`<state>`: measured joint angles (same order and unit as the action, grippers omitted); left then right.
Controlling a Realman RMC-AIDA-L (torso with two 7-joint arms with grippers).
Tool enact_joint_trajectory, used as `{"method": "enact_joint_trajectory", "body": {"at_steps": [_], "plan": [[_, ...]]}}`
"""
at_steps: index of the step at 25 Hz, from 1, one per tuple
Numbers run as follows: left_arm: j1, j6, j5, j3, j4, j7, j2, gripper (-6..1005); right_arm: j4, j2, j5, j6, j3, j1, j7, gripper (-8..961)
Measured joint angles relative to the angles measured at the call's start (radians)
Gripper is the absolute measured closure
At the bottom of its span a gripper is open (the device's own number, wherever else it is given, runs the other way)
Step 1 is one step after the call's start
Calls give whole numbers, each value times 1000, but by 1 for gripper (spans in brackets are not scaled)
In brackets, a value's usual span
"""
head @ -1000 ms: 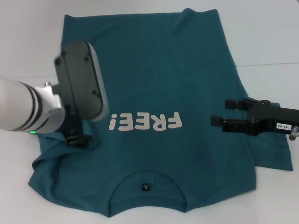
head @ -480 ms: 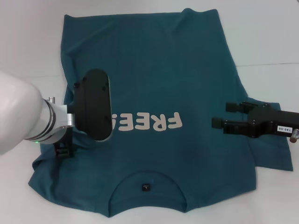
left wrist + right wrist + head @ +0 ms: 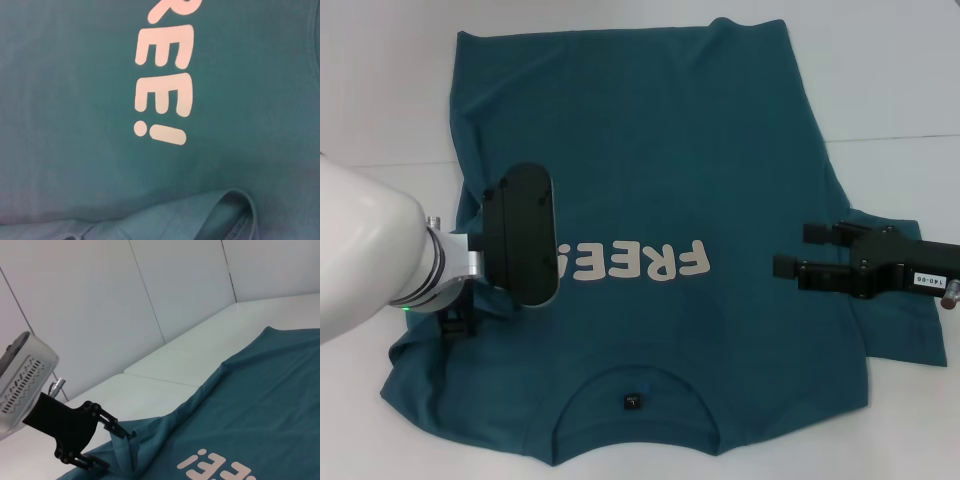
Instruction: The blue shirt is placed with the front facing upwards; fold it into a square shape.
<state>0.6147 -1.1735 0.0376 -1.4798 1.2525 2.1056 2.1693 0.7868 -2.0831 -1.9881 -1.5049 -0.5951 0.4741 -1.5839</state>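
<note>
**Left hand closing on sleeve, right arm waiting**

White table (image 3: 900, 70) and pale wall panels frame the scene, and the blue shirt (image 3: 650, 180) lies flat across the table, front up, collar at the near edge and hem at the far edge, so its long axis runs near to far. The cream lettering (image 3: 635, 262) crosses the chest between the two arms.

At the shirt's left side the left end effector (image 3: 117, 432) sits low on the sleeve; seen from the right wrist camera, its fingers are closing around a raised ridge of cloth there. The body of the shirt lies to its right, so a sleeve fold would likely carry the cloth rightward toward the lettering.

The right end effector (image 3: 798, 250) hovers over the shirt's right side, fingers parted and pointing left toward the lettering, holding nothing. The right sleeve (image 3: 900, 330) lies spread just beside and beneath it, not yet folded.
</note>
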Motion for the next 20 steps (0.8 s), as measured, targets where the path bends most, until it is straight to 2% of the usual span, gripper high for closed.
{"method": "enact_joint_trajectory", "body": {"at_steps": [13,15,20], "plan": [[15,62,-3,-28,-71,1,-2,452,-3,0,0,-3,0,0,-11,11],[17,67,-3,-28,-81,0,-2,560,-2,0,0,-4,0,0,-13,11],[26,89,-3,-28,-114,-1,-2,574,-2,0,0,-5,0,-1,-14,11]]}}
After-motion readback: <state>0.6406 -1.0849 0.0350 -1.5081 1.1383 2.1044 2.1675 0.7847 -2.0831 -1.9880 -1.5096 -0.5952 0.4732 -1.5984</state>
